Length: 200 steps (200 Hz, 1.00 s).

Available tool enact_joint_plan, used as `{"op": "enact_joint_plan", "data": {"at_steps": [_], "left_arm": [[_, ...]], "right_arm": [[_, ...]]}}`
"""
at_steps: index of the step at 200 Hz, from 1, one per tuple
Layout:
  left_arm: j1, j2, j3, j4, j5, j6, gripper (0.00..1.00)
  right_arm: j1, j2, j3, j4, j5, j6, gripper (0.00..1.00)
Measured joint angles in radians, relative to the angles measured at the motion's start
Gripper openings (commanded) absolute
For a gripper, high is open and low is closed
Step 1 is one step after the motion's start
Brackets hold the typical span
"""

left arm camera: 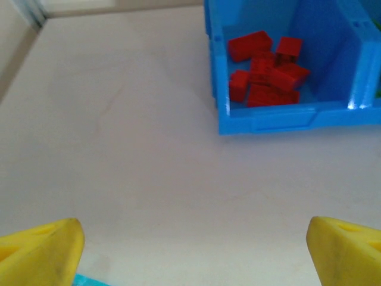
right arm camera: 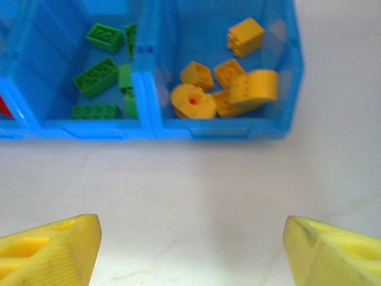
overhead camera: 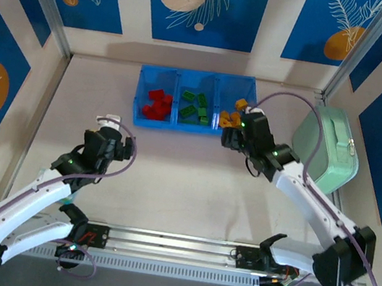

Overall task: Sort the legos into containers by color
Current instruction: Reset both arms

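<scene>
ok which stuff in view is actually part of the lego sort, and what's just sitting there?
Part of the job:
- blue tray, three compartments
- red bricks, left compartment
- green bricks, middle compartment
- yellow bricks, right compartment

Just lying about:
- mint-green case with a handle, right of the tray

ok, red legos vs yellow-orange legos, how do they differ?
Red legos sit in the left compartment of the tray, yellow-orange legos in its right one. Red legos are all blocky; yellow-orange legos include rounded pieces. Both piles lie inside the tray.
</scene>
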Motion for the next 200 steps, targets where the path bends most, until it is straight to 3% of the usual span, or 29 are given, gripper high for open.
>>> {"op": "enact_joint_plan", "data": {"at_steps": [62,69,80,140,200], "left_arm": [[0.000,-0.027,-0.116,0.104,-0.167,0.095,1.00],[0.000,-0.029,-0.122,0.108,-0.185,0.102,1.00],[0.000,-0.032,-0.129,0.114,-0.211,0.112,1.00],[0.000,-0.053,-0.206,0.167,-0.288,0.138,1.00],[0.000,-0.208,-0.323,0.296,-0.384,0.184,1.00]], "right_arm": [[0.031,-0.223,-0.343,0.016,0.180,-0.024,0.81],[0.043,-0.263,-0.382,0.029,0.205,-0.032,0.84],[0.054,-0.328,-0.432,0.047,0.235,-0.047,1.00],[0.058,-0.602,-0.597,0.138,0.286,-0.099,0.99],[0.040,-0.646,-0.695,0.234,0.323,-0.147,0.99]]}}
